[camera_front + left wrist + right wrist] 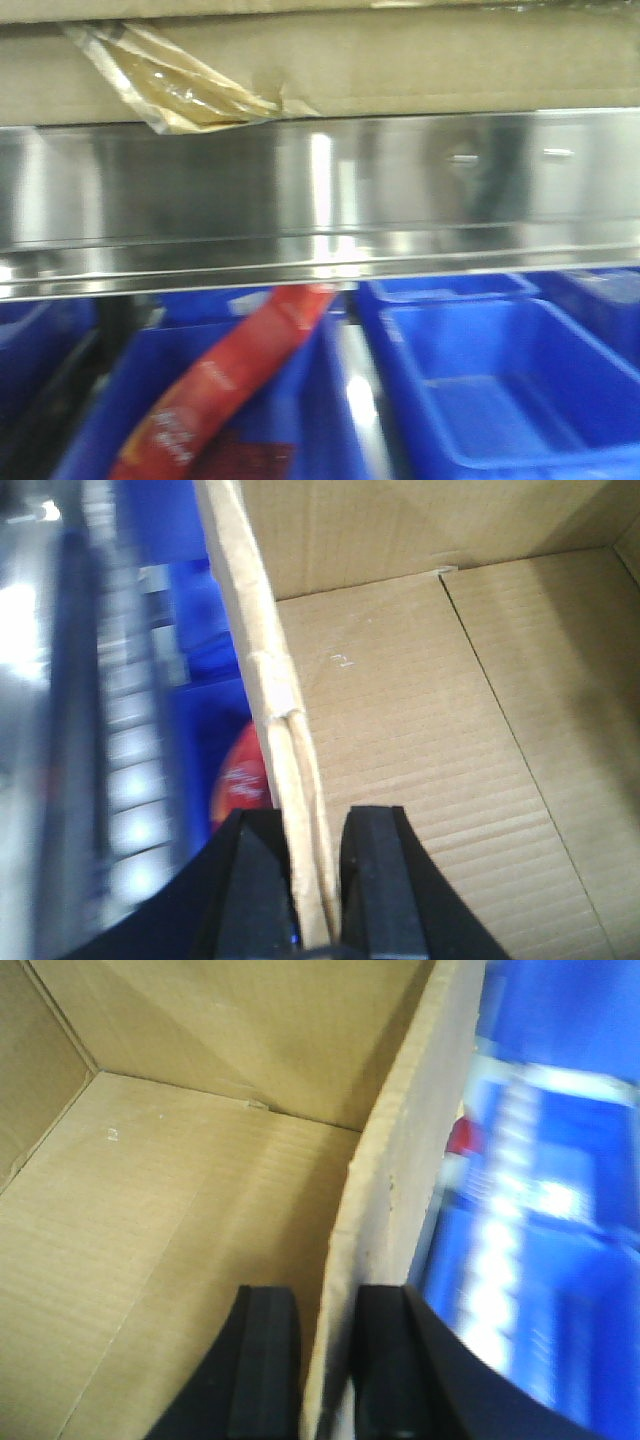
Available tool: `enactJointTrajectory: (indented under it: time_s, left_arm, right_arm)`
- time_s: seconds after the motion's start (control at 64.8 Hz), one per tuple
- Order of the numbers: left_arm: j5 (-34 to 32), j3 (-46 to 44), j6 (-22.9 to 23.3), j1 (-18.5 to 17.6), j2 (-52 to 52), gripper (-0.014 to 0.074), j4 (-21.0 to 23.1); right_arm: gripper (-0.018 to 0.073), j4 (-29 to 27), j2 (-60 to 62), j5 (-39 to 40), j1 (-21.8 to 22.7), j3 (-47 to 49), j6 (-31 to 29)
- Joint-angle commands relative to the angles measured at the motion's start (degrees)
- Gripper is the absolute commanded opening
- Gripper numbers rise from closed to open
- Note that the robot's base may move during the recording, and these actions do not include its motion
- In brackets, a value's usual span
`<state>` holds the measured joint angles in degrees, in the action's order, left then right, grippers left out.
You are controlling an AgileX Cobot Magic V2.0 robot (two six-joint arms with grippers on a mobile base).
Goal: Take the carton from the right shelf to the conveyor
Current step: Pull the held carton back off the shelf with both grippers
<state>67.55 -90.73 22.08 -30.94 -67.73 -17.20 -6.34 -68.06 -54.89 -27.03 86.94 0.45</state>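
Note:
The brown carton [400,70] fills the top of the front view, a yellowish tape scrap [170,85] hanging from its lower edge over the shiny shelf rail [300,190]. My left gripper [312,820] is shut on the carton's left wall [270,680], one finger outside and one inside the open box [400,730]. My right gripper [325,1295] is shut on the right wall [400,1190] the same way, with the box's empty floor [200,1210] to its left. The conveyor is out of view.
Blue plastic bins [480,390] sit below the rail, and a red printed packet [240,380] leans in one of them. The packet [240,775] also shows beside the left wall. Blurred blue bins [540,1210] lie right of the carton.

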Motion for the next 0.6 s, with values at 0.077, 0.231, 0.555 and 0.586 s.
enactJointTrajectory:
  time_s: [0.077, 0.231, 0.555, 0.586]
  left_arm:
    - [-3.03, -0.17, -0.68, -0.33, 0.43, -0.0019, 0.94]
    - [-3.03, -0.17, -0.68, -0.33, 0.43, -0.0019, 0.94]
    - [-3.03, -0.17, -0.68, -0.33, 0.43, -0.0019, 0.94]
    - [-3.03, -0.17, -0.68, -0.33, 0.43, -0.0019, 0.94]
  right_arm:
    - [-0.0066, -2.24, 1.28, 2.9, -0.47, 0.47, -1.88]
    - [-0.0066, -2.24, 1.28, 2.9, -0.47, 0.47, -1.88]
    - [-0.0066, -2.24, 1.28, 2.9, -0.47, 0.47, -1.88]
    - [-0.0066, -2.24, 1.28, 2.9, -0.47, 0.47, -1.88]
